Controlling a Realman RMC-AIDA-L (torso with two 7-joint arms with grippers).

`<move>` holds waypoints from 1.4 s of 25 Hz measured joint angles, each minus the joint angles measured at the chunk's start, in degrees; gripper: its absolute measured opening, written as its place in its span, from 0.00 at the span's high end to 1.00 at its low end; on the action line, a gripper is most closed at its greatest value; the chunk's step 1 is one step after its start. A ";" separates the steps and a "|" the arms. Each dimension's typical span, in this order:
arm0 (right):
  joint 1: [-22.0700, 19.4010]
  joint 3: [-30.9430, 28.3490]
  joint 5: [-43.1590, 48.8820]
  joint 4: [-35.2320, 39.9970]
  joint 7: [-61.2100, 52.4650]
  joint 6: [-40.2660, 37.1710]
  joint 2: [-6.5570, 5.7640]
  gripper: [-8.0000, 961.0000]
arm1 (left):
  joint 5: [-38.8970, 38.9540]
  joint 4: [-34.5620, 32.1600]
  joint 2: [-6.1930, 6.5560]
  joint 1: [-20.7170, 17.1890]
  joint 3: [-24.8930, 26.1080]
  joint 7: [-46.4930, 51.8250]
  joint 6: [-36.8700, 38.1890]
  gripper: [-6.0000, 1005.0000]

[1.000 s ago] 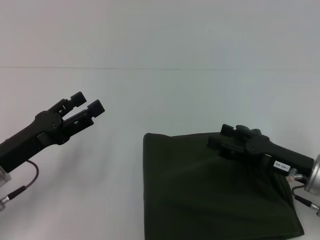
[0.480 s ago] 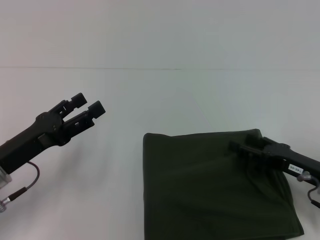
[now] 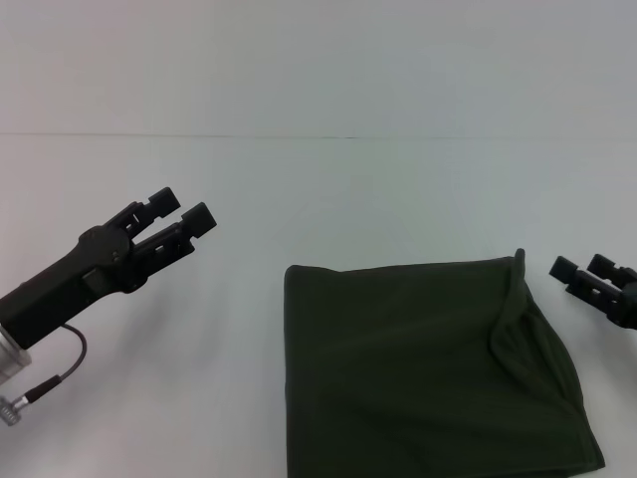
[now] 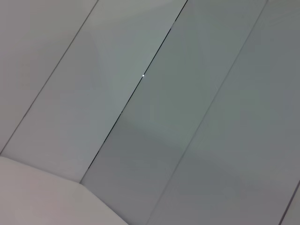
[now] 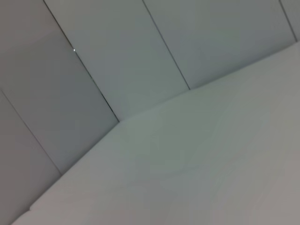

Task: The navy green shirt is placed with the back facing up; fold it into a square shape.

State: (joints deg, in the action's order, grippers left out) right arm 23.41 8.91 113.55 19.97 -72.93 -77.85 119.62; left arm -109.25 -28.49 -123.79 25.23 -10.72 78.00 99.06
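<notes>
Green shirt folded into rough square on white table, lying right of centre, near edge; small flap curled at its right side. Left gripper hovers well left of shirt, fingers spread, holding nothing. Right gripper just beside shirt's right edge, fingers apart, empty

— Where does your head view look from?
— From above, forward and down onto the white table.
— And your wrist cameras?
— Both face the panelled wall and table edge, sharing that.
</notes>
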 joint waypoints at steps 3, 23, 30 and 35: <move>-1.19 0.21 -0.83 0.96 0.78 -3.47 -0.03 0.05 | 0.00 0.40 0.01 0.20 -0.10 -0.04 -0.01 0.06; 0.28 10.65 7.52 -3.46 13.64 -9.42 0.35 0.05 | 0.00 1.24 -0.04 0.63 -0.13 -0.13 -1.35 0.06; -1.62 8.17 7.07 -3.25 13.24 -7.68 0.10 0.05 | 0.00 1.23 0.02 0.54 -0.05 -0.13 -1.82 0.06; -2.32 5.89 7.03 -3.05 11.39 -4.34 -0.08 0.05 | 0.04 1.22 0.10 0.85 -0.01 -0.13 -2.37 0.06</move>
State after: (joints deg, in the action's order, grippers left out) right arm 21.09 14.80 120.58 16.92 -61.54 -82.19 119.54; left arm -109.21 -27.26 -123.70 26.08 -10.73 77.87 96.69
